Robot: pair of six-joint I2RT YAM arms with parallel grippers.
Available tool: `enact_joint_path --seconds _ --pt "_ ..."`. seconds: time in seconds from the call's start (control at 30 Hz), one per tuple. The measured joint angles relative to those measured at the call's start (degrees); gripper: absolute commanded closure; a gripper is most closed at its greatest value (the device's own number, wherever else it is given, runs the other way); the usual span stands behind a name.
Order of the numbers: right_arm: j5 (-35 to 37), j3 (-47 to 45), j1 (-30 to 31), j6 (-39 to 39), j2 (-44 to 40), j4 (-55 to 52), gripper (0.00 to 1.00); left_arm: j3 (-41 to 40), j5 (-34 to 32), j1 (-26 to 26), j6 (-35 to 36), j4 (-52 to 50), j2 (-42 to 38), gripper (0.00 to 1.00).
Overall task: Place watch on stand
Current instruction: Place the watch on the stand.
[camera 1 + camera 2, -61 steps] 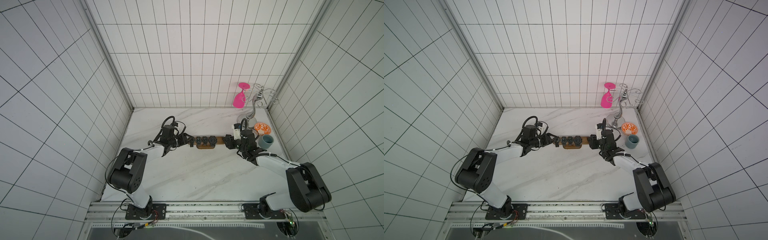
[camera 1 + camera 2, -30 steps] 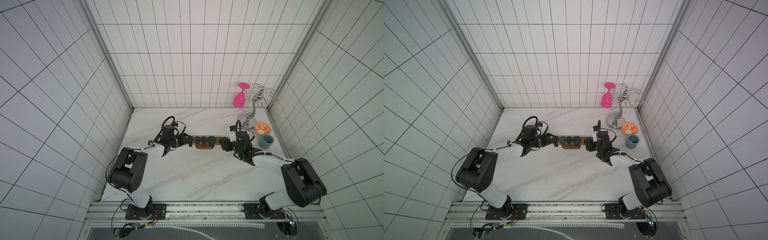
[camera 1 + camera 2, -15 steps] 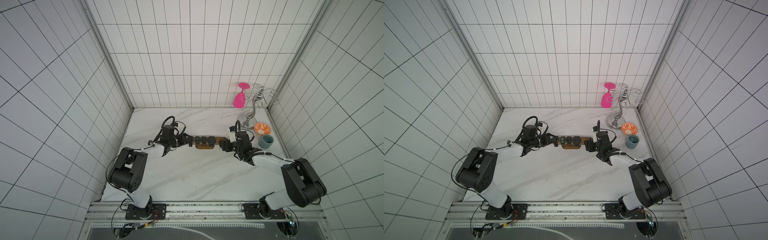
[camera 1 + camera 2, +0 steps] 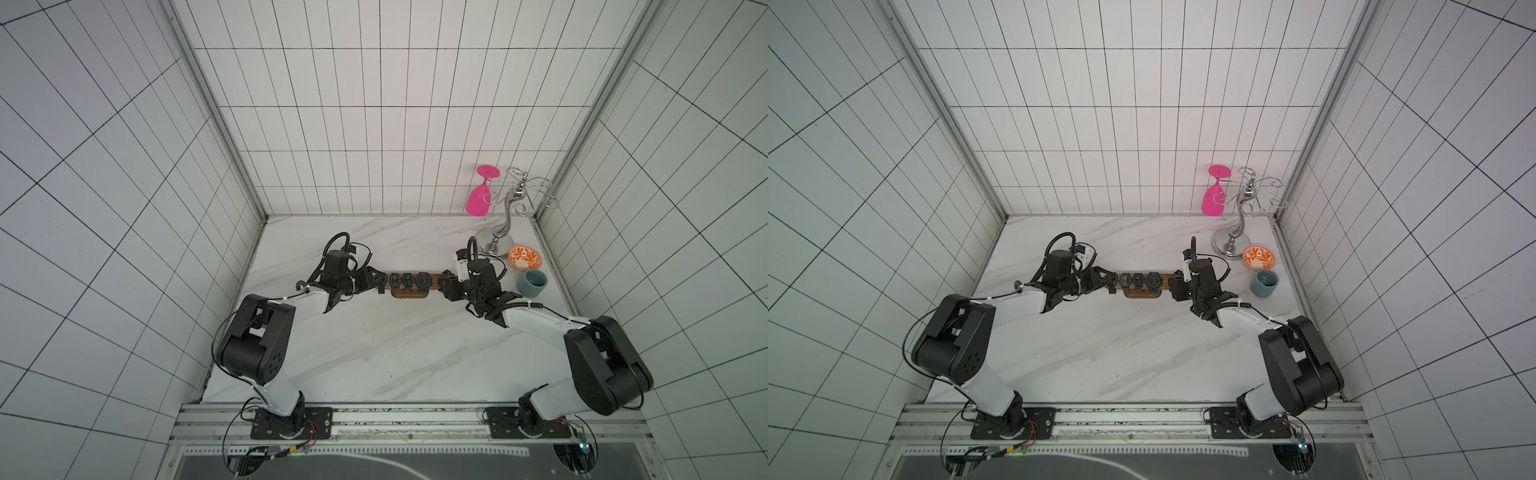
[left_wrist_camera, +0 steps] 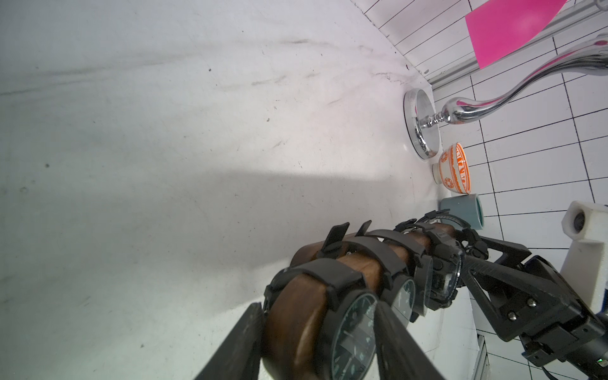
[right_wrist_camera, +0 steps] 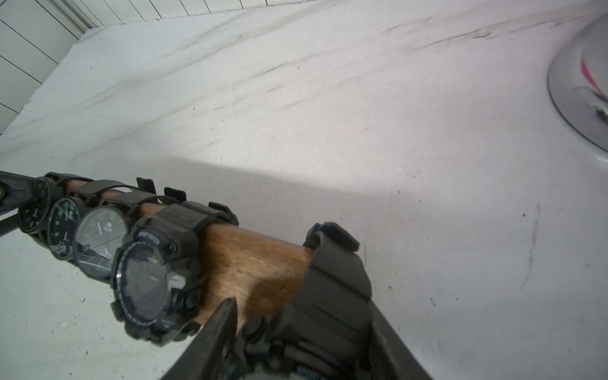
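The stand [image 4: 409, 295] is a brown wooden bar on a short base in mid-table, seen in both top views. Several black watches [image 4: 408, 280] ring the bar. My left gripper [image 4: 374, 281] is at the bar's left end. In the left wrist view it [image 5: 317, 306] is shut across the endmost watch [image 5: 355, 332], one finger on its dial and one on the strap behind. My right gripper [image 4: 446, 286] is at the right end. It [image 6: 302, 306] is shut on a chunky black watch [image 6: 332, 296] whose strap loops round the end of the bar [image 6: 250, 260].
At the back right stand a chrome wire rack [image 4: 503, 224] with a pink glass [image 4: 478, 199] hanging from it, an orange patterned bowl [image 4: 525, 257] and a grey-blue cup [image 4: 532, 283]. The cup is just right of my right gripper. Tiled walls close in three sides.
My right gripper has moved left with its watch onto the bar's right end, and its jaws have narrowed a little. The left arm has not moved.
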Motion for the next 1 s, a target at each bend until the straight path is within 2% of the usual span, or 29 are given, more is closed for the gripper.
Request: enact_joint_path --seconds 0.33,0.53,0.7,0.8,1.0 --pt "3.6 3.9 2.4 -2.3 1.5 -4.1 0.46 0.0 0.2 0.0 0.0 0.0 0.5 0.47" --pt "5.2 6.2 3.1 -3.2 3.4 -5.9 0.41 0.1 0.3 0.1 0.0 0.0 0.6 0.48" --pt "5.9 7.4 3.6 -3.4 4.3 -6.8 0.40 0.1 0.3 0.3 0.0 0.0 0.6 0.49" --pt "5.8 8.0 3.6 -3.5 4.7 -7.1 0.35 0.1 0.3 0.3 0.0 0.0 0.6 0.49" --pt "5.7 8.8 3.8 -3.5 4.7 -7.6 0.35 0.1 0.3 0.4 0.0 0.0 0.6 0.49"
